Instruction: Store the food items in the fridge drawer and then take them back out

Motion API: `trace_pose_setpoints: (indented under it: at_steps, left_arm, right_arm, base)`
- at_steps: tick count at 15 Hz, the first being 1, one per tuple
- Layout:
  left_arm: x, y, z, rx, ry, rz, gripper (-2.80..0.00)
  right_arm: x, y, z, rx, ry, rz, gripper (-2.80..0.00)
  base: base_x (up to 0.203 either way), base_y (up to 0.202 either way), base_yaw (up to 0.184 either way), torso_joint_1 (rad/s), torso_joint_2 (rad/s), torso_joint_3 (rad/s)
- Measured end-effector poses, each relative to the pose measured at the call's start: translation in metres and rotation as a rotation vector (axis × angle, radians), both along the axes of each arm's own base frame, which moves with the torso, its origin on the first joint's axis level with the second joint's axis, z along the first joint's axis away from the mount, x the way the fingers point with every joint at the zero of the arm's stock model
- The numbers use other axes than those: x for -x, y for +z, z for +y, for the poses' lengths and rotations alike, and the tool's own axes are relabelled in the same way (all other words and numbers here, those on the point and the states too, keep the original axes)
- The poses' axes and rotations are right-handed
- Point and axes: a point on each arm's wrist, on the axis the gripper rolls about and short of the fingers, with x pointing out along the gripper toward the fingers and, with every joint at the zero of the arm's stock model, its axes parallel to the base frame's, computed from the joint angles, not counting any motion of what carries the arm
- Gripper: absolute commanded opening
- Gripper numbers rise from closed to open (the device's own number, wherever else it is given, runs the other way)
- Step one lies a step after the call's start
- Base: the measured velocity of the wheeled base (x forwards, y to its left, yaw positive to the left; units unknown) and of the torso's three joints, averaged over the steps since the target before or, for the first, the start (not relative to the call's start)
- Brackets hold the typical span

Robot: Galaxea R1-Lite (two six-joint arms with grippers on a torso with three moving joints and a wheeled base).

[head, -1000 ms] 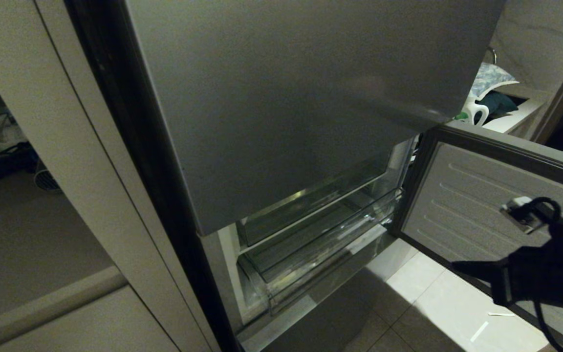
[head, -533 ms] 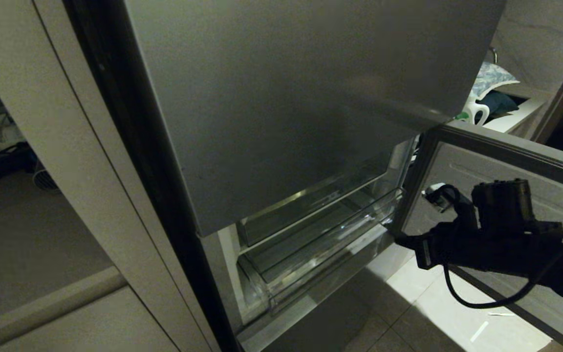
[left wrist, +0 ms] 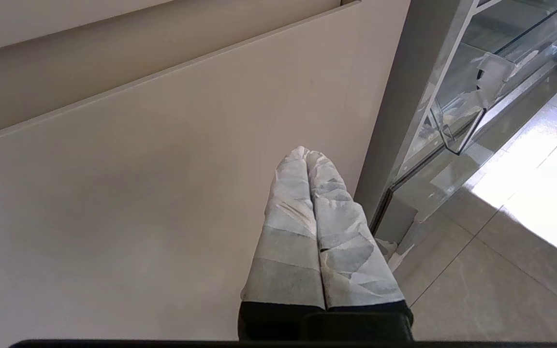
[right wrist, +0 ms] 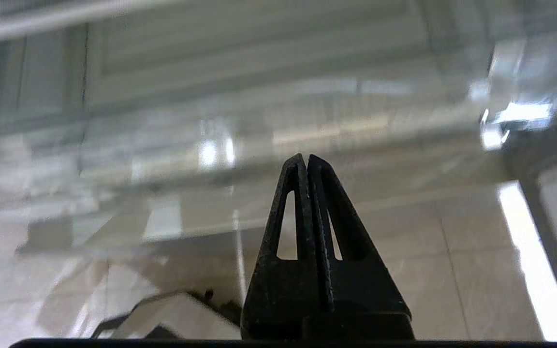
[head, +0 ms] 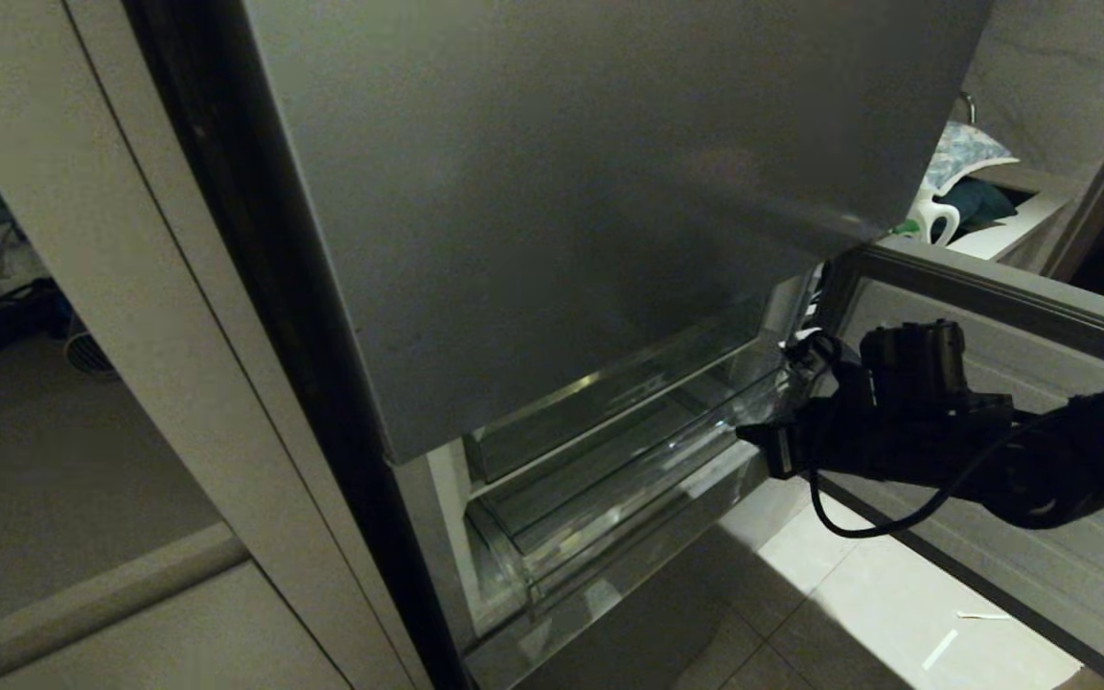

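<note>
Jaws of right gripper (head: 748, 438) pressed together at fridge drawer (head: 609, 479) lip — left gripper (left wrist: 307, 155) likewise, wrist view only.

You can count two grippers: the right gripper (head: 751, 439) and the left gripper (left wrist: 306, 153), each with two fingers pressed together. You see one clear drawer (head: 609, 498) with one clear compartment (head: 600, 407) above it, and two grey doors, one closed upper door (head: 562, 192) and one open lower door (head: 993, 383). You can also count one white jug (head: 931, 220) on one counter (head: 1012, 225).
</note>
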Motion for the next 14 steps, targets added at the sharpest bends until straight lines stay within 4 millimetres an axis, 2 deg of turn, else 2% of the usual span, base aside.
trace_pose_setpoints:
  at_steps: [9,14]
  left_arm:
    - [0.0,0.0,0.0,0.0,0.001,0.0,-2.8]
    - [0.0,0.0,0.0,0.0,0.0,0.0,-2.8]
  right_arm:
    - [-0.049,-0.01,0.017,0.028,0.003,-0.06,-2.8]
    - [-0.066,-0.015,0.022,0.023,0.005,-0.08,-2.8]
  base:
    - [0.0,0.0,0.0,0.0,0.0,0.0]
    - [0.0,0.0,0.0,0.0,0.0,0.0]
